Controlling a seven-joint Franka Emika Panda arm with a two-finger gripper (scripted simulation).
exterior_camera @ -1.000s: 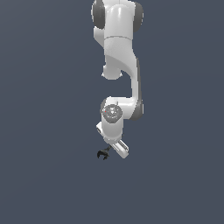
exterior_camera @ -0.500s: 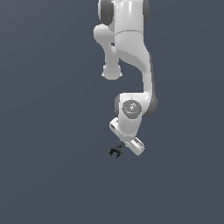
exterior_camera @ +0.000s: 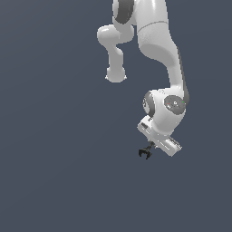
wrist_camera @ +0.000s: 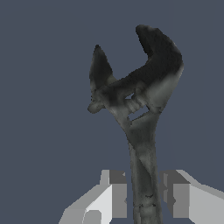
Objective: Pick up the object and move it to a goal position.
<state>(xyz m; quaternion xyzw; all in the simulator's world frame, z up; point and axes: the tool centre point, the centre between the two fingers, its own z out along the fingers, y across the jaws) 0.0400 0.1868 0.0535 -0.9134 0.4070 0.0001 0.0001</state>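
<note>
The object is a small black tool with a slim shaft and a forked claw head (exterior_camera: 145, 153). In the exterior view it hangs from the white arm's hand, its head sticking out below and to that view's left. In the wrist view the tool (wrist_camera: 140, 113) fills the frame, its shaft running between the two grey fingertip pads (wrist_camera: 117, 192). My gripper (wrist_camera: 143, 194) is shut on the tool's shaft. In the exterior view the gripper (exterior_camera: 152, 147) sits at the lower end of the arm, its fingers mostly hidden by the hand.
A plain dark grey-blue surface (exterior_camera: 54, 172) fills the background in both views. The arm's white links (exterior_camera: 158, 41) come down from the top of the exterior view. No goal marker shows.
The arm has swung toward the exterior view's right with the tool held in the gripper. The grip on the tool looks unchanged.
</note>
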